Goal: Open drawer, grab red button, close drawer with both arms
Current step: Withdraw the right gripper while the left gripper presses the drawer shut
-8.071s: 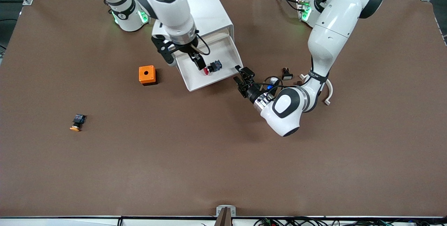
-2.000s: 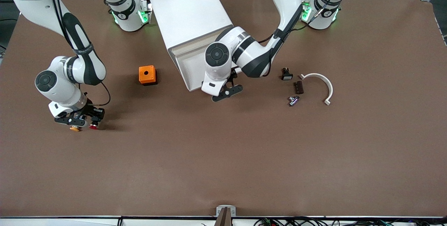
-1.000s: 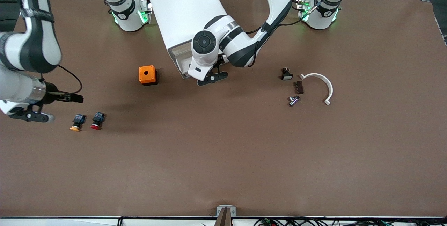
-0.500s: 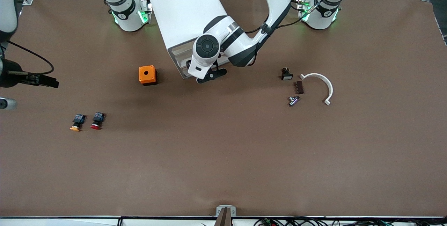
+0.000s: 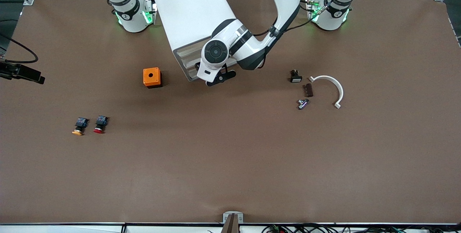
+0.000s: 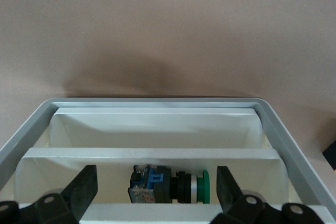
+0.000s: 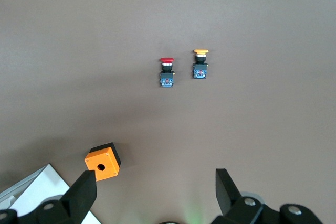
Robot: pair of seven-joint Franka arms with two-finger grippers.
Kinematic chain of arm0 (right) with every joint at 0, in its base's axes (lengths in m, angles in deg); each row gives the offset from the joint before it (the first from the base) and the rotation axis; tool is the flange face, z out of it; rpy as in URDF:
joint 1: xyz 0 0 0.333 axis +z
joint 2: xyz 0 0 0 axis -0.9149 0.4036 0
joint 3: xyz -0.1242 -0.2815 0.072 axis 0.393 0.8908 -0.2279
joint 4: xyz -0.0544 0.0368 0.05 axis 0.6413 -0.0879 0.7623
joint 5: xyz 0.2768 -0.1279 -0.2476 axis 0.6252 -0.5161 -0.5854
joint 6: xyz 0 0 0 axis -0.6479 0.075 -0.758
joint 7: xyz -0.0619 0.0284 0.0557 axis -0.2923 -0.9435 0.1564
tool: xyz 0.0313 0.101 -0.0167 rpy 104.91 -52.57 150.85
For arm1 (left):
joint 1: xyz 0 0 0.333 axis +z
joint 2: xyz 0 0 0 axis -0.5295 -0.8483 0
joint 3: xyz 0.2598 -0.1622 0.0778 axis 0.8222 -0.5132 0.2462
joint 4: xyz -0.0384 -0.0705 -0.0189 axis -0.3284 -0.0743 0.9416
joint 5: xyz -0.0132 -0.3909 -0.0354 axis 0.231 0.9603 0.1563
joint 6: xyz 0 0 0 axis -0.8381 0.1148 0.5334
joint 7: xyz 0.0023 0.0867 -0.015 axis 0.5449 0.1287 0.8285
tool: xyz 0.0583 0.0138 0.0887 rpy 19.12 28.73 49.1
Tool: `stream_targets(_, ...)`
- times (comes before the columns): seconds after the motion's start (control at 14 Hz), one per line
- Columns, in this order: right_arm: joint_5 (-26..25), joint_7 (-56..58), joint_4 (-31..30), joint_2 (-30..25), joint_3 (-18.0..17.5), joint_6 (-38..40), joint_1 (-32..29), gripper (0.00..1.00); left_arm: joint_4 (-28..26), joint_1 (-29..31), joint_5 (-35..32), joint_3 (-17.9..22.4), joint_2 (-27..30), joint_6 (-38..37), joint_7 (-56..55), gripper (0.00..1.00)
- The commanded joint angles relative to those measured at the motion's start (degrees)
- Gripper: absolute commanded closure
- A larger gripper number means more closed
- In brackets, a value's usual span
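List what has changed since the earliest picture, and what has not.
The red button left the drawer: the right pincer set it beside the orange-capped button, let go and lifted away. The left pincer, open, moved from the drawer's side to its front and pushed it nearly shut. The orange box stayed.

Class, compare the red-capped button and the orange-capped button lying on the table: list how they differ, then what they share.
Cap colour: the red button has a red cap; the orange button has an orange one.
Place: the red button lies toward the orange box; the orange button lies beside it, closer to the table's edge at the right arm's end.
Shared: both have black-and-blue bodies, look alike in size, lie on their sides pointing the same way, and neither is held.
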Motion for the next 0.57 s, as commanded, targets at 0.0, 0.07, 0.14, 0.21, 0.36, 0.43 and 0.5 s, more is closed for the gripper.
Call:
stream_targets(0.0,0.1,-0.3,0.2,-0.4,-0.6,0.5,0.0,0.00,-0.4,0.4,2.4,-0.4,0.4,0.1,0.1,0.00)
stream_targets(0.07,0.1,-0.2,0.4,-0.2,-0.7,0.5,0.0,0.00,-0.4,0.4,2.8,-0.4,0.4,0.2,0.1,0.00)
stream_targets(0.14,0.3,-0.2,1.2,-0.2,-0.8,0.6,0.0,0.00,-0.4,0.4,3.2,-0.4,0.5,0.2,0.1,0.00)
stream_targets(0.21,0.4,-0.2,2.1,-0.3,-0.7,0.9,0.0,0.00,-0.4,0.4,4.1,-0.4,0.5,0.2,0.1,0.00)
stream_targets(0.36,0.2,-0.2,4.7,-0.2,-0.8,2.9,0.0,0.00,-0.4,0.3,4.5,-0.4,0.5,0.2,0.1,0.00)
stream_targets(0.43,0.2,-0.2,5.4,-0.1,-0.7,2.9,0.0,0.00,-0.4,0.3,4.5,-0.4,0.5,0.2,0.1,0.00)
stream_targets(0.5,0.4,-0.1,5.4,-0.3,-0.7,3.2,0.1,0.00,-0.4,0.3,4.5,-0.4,0.5,0.2,0.1,0.00)
